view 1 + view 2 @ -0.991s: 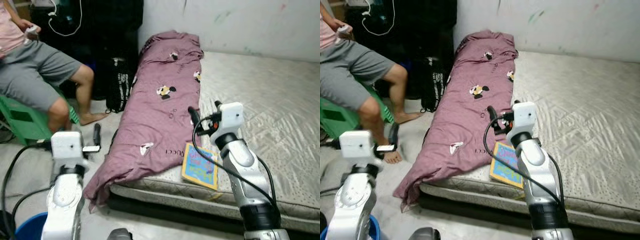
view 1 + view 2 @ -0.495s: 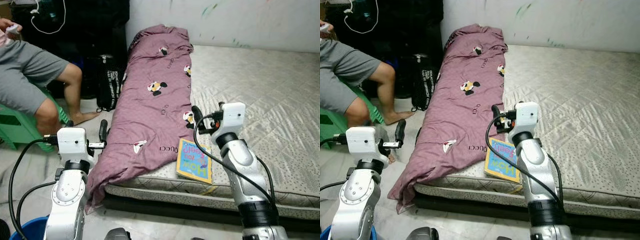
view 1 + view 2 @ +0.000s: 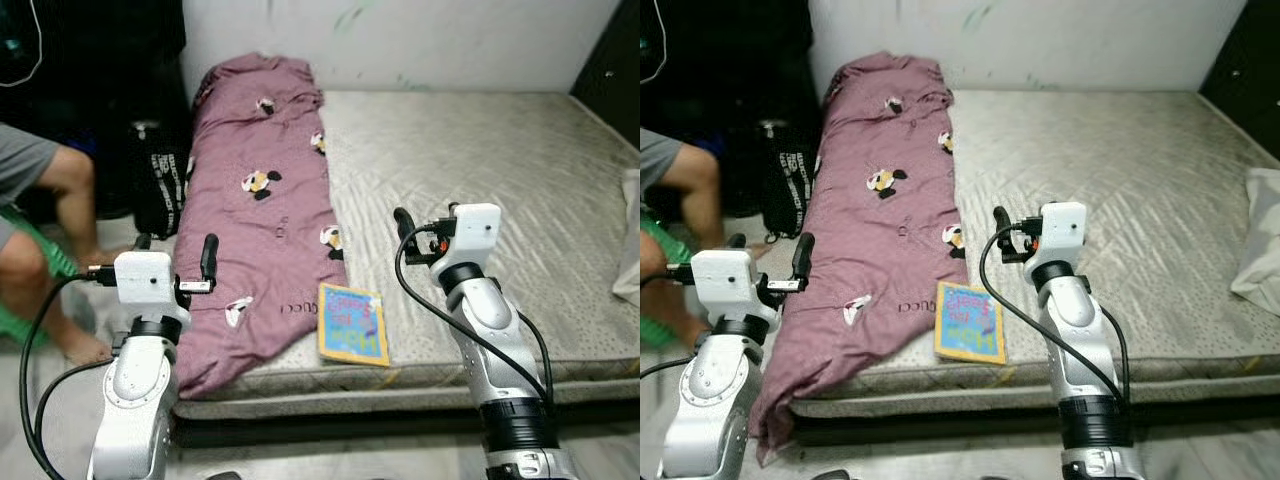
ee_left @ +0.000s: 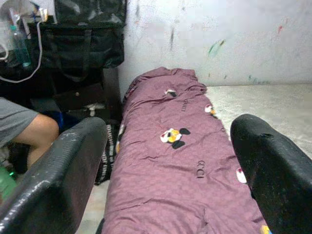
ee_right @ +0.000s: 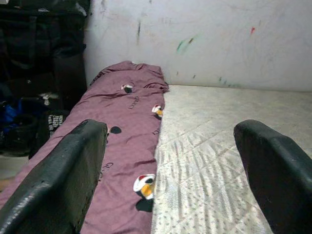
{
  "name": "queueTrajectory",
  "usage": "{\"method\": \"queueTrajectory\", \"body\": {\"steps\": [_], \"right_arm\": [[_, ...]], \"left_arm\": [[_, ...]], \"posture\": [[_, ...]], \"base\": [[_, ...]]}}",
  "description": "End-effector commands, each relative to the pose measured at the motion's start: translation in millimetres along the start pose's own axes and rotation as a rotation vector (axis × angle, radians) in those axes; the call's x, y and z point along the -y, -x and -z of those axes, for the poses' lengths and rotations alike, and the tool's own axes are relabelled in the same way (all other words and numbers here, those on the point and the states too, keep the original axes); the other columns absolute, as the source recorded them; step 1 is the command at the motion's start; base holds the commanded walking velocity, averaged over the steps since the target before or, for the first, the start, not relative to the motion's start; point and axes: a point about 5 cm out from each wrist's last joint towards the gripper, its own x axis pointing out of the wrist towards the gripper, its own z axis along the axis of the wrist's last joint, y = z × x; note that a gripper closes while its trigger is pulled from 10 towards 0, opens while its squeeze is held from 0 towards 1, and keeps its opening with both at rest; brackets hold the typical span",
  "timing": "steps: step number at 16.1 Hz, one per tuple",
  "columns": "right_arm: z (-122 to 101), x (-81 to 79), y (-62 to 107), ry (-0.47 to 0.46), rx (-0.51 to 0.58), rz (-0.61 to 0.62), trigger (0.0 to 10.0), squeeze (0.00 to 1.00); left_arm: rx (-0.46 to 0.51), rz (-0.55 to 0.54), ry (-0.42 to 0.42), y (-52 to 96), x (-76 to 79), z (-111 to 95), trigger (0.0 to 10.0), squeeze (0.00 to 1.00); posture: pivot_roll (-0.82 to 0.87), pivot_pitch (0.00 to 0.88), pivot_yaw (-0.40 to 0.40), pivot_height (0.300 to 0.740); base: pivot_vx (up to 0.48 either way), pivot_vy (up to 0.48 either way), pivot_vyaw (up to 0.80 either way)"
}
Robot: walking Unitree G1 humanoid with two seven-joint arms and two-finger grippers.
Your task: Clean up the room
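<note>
A purple blanket (image 3: 255,215) with cartoon mouse prints lies lengthwise along the left side of a bare grey mattress (image 3: 500,150), and its near end hangs over the edge. A colourful book (image 3: 353,324) lies flat near the mattress's front edge, beside the blanket. My left gripper (image 3: 176,250) is raised over the blanket's left edge, open and holding nothing; the left wrist view looks between its fingers (image 4: 53,180) at the blanket (image 4: 180,146). My right gripper (image 3: 428,218) is open above the mattress, just right of the book, and it also holds nothing.
A person's bare leg (image 3: 40,200) and a green stool (image 3: 12,322) are at the far left on the floor. A black bag (image 3: 160,190) stands against the mattress's left side. A white pillow (image 3: 1262,240) lies at the right edge. A marked white wall (image 3: 400,40) backs the bed.
The camera has swung right: the person has slid toward the left edge and the pillow has come into view. Both arms hold about the same raised, open pose.
</note>
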Motion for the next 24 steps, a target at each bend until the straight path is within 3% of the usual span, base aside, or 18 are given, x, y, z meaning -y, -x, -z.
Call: {"method": "queueTrajectory", "body": {"steps": [1,7,18,24], "right_arm": [[-0.7,-2.6,-1.7,-0.002,0.005,-0.009,10.0,0.0],[-0.4,-3.4,-3.1,0.007,0.003,-0.015,10.0,0.0],[-0.1,-3.1,-3.9,0.028,0.003,-0.028,10.0,0.0],[-0.1,-3.3,-3.8,0.029,0.002,-0.04,10.0,0.0]], "left_arm": [[-0.009,-0.015,-0.006,-0.6,-2.6,2.8,10.0,0.0],[-0.014,-0.014,-0.015,0.2,-2.8,2.4,10.0,0.0],[-0.015,-0.009,-0.004,-0.3,0.5,3.6,10.0,0.0],[0.012,0.021,0.025,1.3,2.7,0.7,10.0,0.0]], "posture": [[-0.01,0.0,-0.031,0.74],[-0.01,0.0,-0.029,0.74],[-0.02,0.0,-0.036,0.74],[-0.02,0.0,-0.039,0.74]], "base": [[0.0,0.0,0.0],[0.0,0.0,0.0],[0.0,-0.336,0.0],[0.0,0.0,0.0]]}}
